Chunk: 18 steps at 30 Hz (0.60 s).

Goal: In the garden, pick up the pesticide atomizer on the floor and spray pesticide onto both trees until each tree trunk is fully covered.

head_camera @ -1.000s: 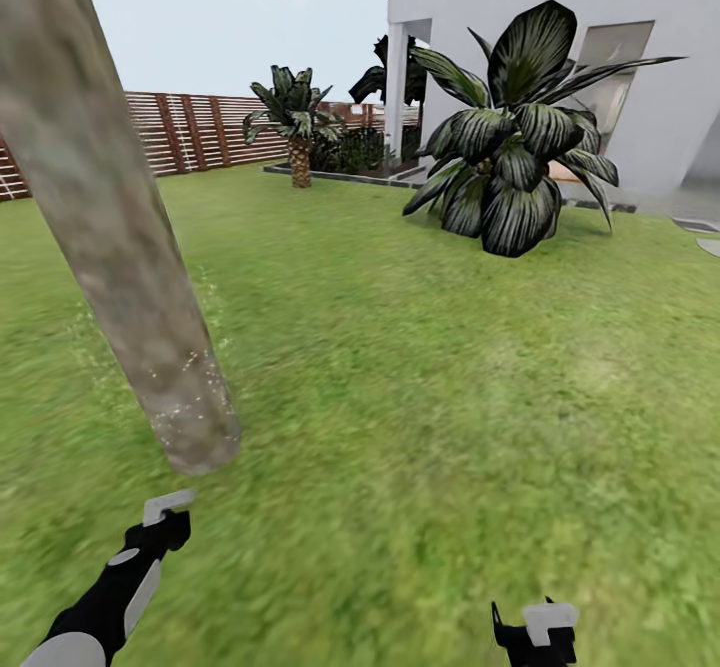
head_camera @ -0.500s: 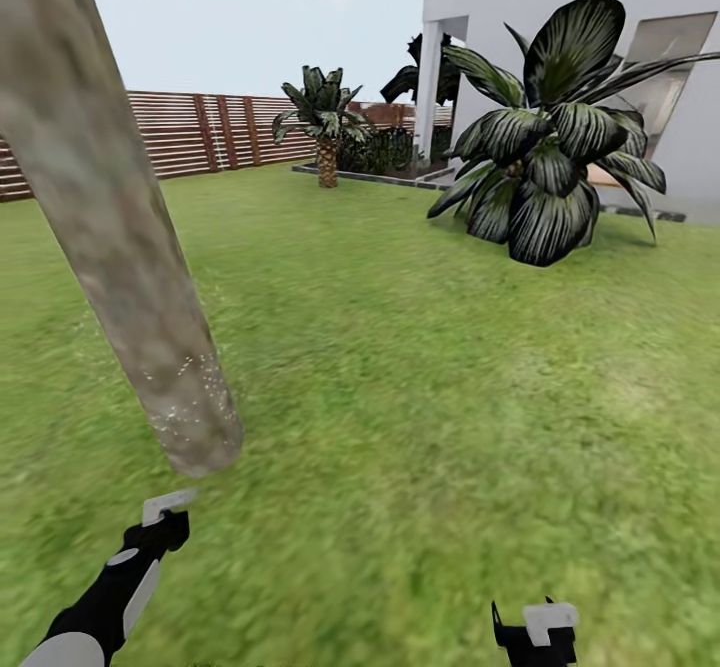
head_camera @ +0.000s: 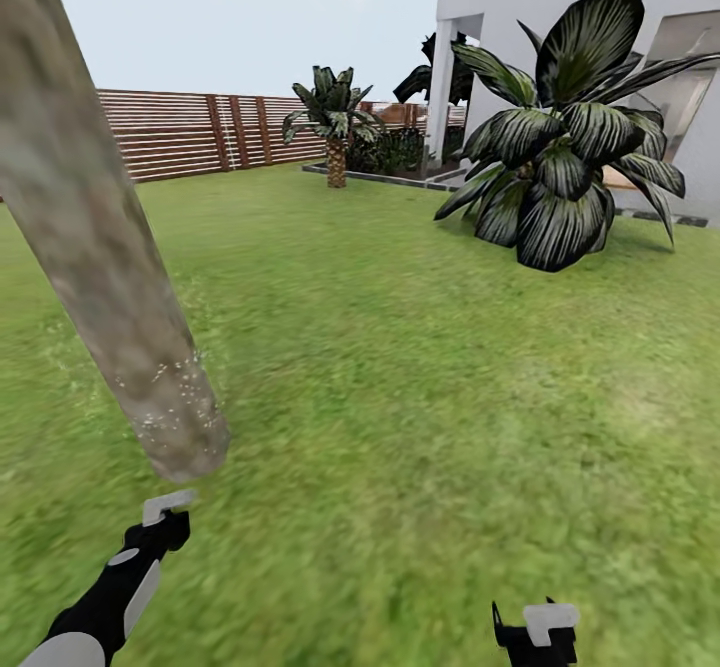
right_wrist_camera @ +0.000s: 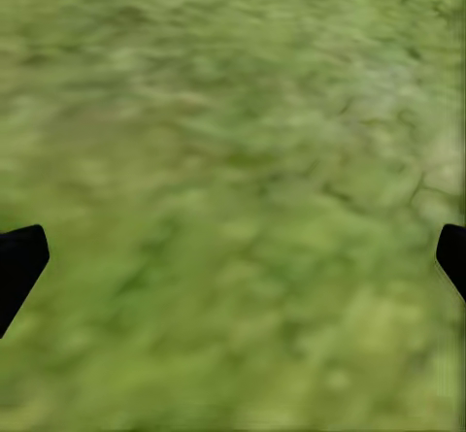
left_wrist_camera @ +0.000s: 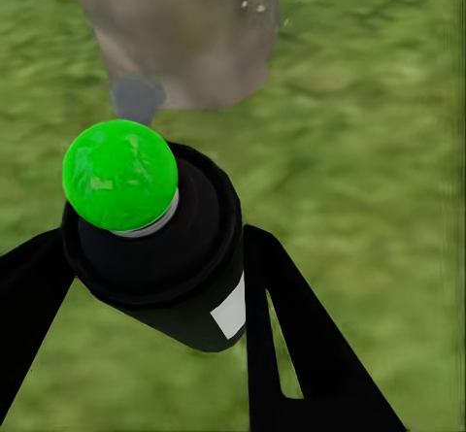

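Observation:
A thick mottled grey-brown tree trunk [head_camera: 110, 247] leans across the left of the head view, with fine white pesticide specks [head_camera: 170, 387] on its lower part. Just below its base, my left gripper [head_camera: 165, 519] hovers over the grass floor [head_camera: 400, 397]. In the left wrist view that gripper [left_wrist_camera: 160, 257] is shut on the pesticide atomizer [left_wrist_camera: 165, 267], a black bottle with a green ball top [left_wrist_camera: 119, 175] that points at the trunk base [left_wrist_camera: 175, 34]. My right gripper [head_camera: 535, 632] sits low at the bottom edge, open over bare grass [right_wrist_camera: 233, 189], its fingertips [right_wrist_camera: 19, 262] far apart.
A large broad-leaved striped plant [head_camera: 560, 177] stands at the right in front of the white house [head_camera: 560, 7]. A small palm [head_camera: 335, 137] and a brown slatted fence [head_camera: 190, 132] close off the far side. Open lawn lies between.
The whole view has shifted: house, plants and fence slid to the right and the trunk base a little to the left. Both arms keep the same pose in the picture.

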Tool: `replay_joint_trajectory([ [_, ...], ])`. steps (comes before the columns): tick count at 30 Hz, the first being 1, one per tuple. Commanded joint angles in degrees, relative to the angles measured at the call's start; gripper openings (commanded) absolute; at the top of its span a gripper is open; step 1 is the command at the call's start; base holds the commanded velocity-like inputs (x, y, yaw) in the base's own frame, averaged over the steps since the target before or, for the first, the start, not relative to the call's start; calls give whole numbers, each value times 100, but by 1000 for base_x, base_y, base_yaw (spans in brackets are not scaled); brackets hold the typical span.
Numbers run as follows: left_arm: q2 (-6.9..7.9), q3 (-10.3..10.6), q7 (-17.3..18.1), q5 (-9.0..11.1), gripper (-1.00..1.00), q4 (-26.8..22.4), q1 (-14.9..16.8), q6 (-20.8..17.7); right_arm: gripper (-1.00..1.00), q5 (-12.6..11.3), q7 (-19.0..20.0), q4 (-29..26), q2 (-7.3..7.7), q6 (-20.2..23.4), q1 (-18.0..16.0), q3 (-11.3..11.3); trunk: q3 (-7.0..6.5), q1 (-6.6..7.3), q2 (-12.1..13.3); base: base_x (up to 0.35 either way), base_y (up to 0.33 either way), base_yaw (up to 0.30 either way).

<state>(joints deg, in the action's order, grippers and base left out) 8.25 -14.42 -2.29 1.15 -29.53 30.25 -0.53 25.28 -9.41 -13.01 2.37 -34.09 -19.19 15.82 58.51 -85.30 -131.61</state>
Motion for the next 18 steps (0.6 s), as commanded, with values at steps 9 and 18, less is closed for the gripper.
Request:
replay_joint_trajectory([
  [9,-9,9,1,14,-100,-1,-1,17,100,-4,0,0,-9,0,-3,0,0,0,0,215,-147,118],
  [18,-251,128,52,-27,-100,-690,214,-775,100,2,0,2,-9,8,-4,0,0,0,0,7,-4,208],
])
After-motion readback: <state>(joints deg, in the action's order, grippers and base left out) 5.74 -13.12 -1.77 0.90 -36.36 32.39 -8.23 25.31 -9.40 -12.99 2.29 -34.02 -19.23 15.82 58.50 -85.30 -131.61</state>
